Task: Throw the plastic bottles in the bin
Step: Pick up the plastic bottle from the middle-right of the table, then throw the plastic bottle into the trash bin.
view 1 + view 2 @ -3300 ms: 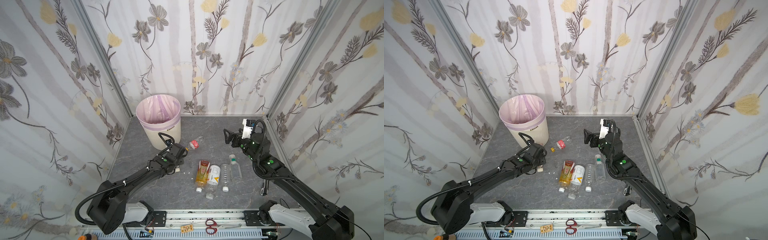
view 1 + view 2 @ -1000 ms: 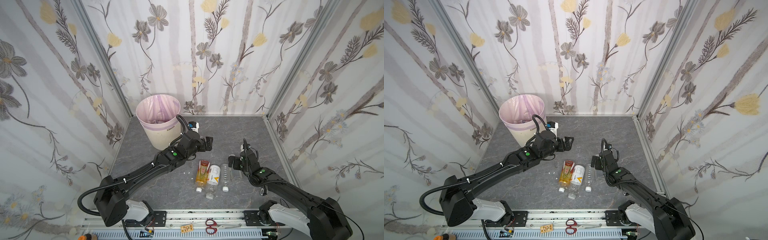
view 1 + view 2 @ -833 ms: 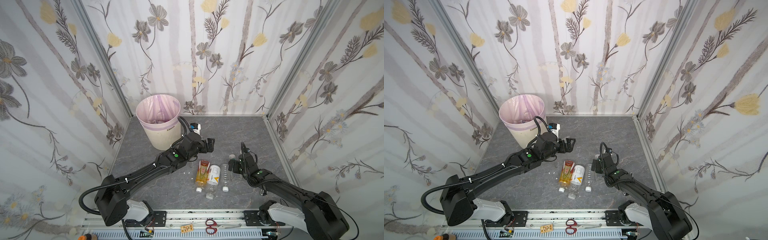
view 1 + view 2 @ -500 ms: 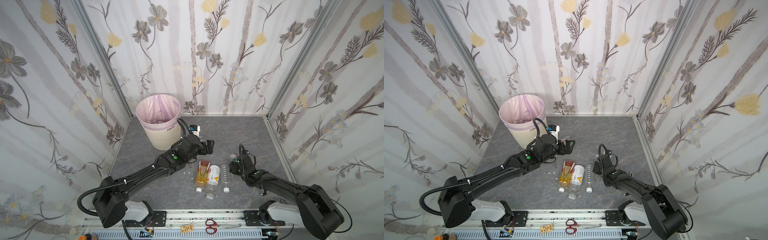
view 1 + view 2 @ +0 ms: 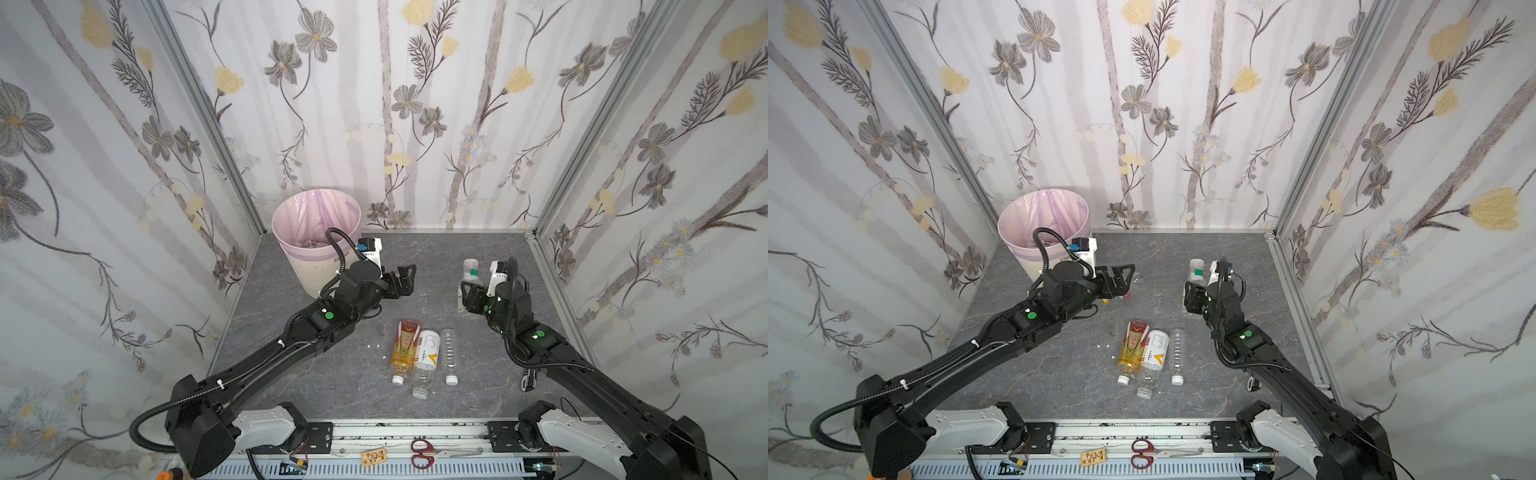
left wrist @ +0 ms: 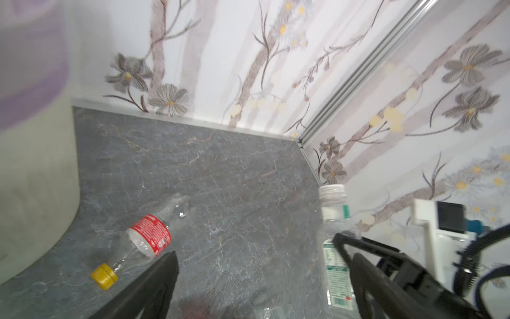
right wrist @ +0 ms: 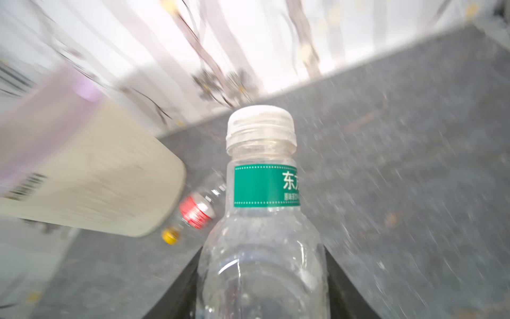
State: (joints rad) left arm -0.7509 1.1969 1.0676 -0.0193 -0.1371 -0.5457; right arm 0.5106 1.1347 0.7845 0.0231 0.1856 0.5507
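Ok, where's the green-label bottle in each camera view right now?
In a top view: green-label bottle upright, right of centre.
In a top view: likewise upright, right of centre.
Left wrist: upright, seen against the flowered wall, cap up.
Right wrist: close up, mid-frame.
Shared landmark: the bin.

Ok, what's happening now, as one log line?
right jaws: shut on green-label bottle | left jaws: open, near red-label bottle | four bottles lie on table
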